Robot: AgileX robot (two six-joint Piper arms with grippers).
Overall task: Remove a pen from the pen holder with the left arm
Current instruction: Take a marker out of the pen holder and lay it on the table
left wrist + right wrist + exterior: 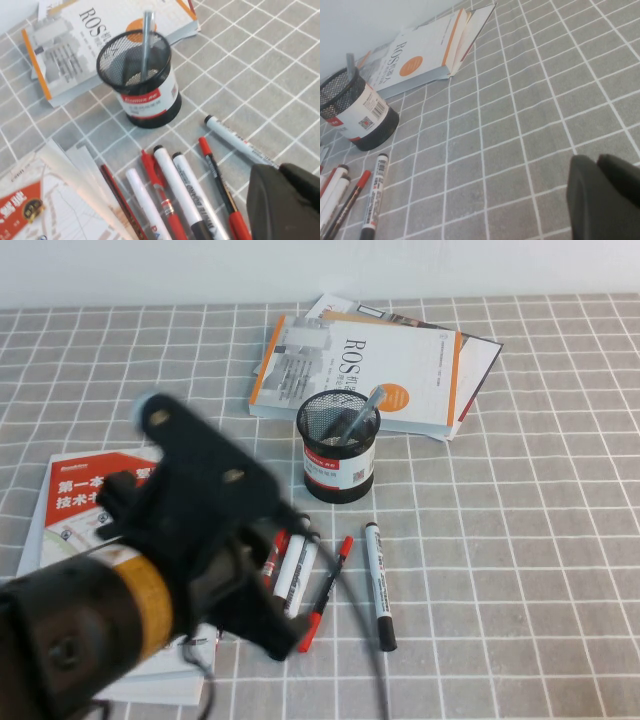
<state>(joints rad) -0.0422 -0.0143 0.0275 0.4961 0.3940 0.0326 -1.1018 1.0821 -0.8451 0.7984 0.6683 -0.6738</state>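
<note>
Left pincer (278,638): down at the front-left of the tabletop (520,540) it hung, right over the row of loose pens, black fingers (265,200) pressed together.
Grip: nothing showed between those fingers from the left wrist view.
Pen holder (338,465): black mesh cup with a red-and-white label, upright in the middle of the tabletop, just in front of the ROS book and apart from the left pincer.
Grey pen (366,410): there it was, the only pen in the holder, leaning on the rim with its top poking out above the mesh.
Black marker (379,585): lay on its own in front of the holder, white barrel, big black cap toward the robot, to the right of the other loose pens.
Slim red pen (328,590): lay at a slant between the black marker and the white markers, touching neither.
White markers (297,570): two side by side, black caps, partly tucked under the left arm in the high view.
More pens: the left wrist view caught a red pen (157,185), a white one (142,205) and a dark red pencil (116,195) beside them.
ROS book (400,370): at the back, resting on another book.
Red-and-white book (75,502): front-left, largely hidden by the left arm.
Right pincer (602,195): seen only from its own wrist, low over the bare grey grid, fingers together, well apart from the pen holder.
</note>
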